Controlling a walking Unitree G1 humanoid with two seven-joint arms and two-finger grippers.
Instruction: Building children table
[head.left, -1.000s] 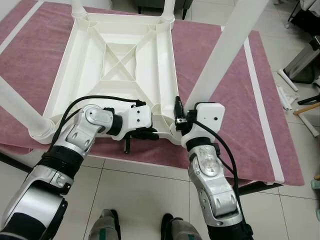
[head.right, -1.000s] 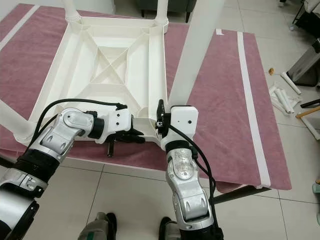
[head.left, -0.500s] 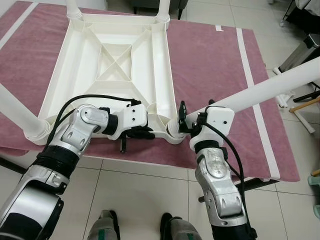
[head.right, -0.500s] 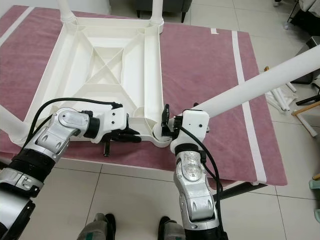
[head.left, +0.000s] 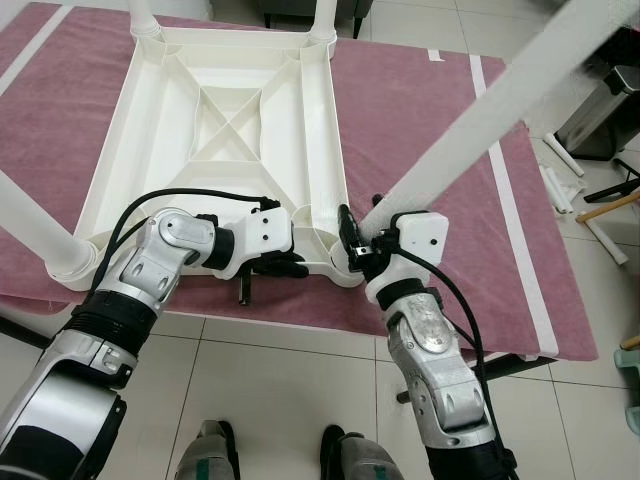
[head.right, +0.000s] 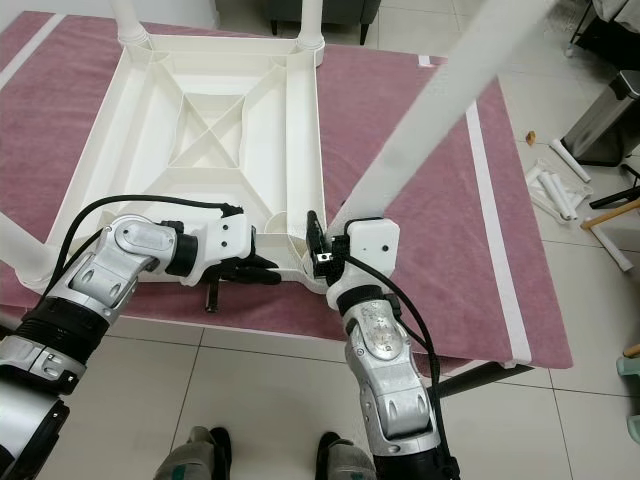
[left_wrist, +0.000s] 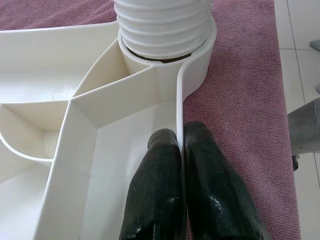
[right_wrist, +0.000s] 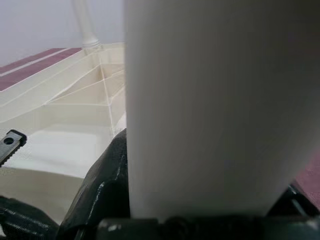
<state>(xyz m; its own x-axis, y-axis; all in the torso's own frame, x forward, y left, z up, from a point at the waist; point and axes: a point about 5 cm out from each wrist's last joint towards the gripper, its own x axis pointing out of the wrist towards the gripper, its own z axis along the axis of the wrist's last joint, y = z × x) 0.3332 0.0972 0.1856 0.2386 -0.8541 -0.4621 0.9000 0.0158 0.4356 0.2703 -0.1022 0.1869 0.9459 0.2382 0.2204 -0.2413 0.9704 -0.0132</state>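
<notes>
Your right end effector (head.left: 362, 240) is clamped on the white leg (head.left: 480, 110), whose threaded foot sits at the near-right corner socket (left_wrist: 165, 55) of the upturned table top (head.left: 230, 130) on the maroon-covered worktop (head.left: 430, 130); its long axis leans from lower centre to the upper right of the frame, well off upright. Your left end effector (head.left: 290, 268) pinches the table's near rim; turn the leg while it is so tilted and I judge the thread may cross or jump the socket.
</notes>
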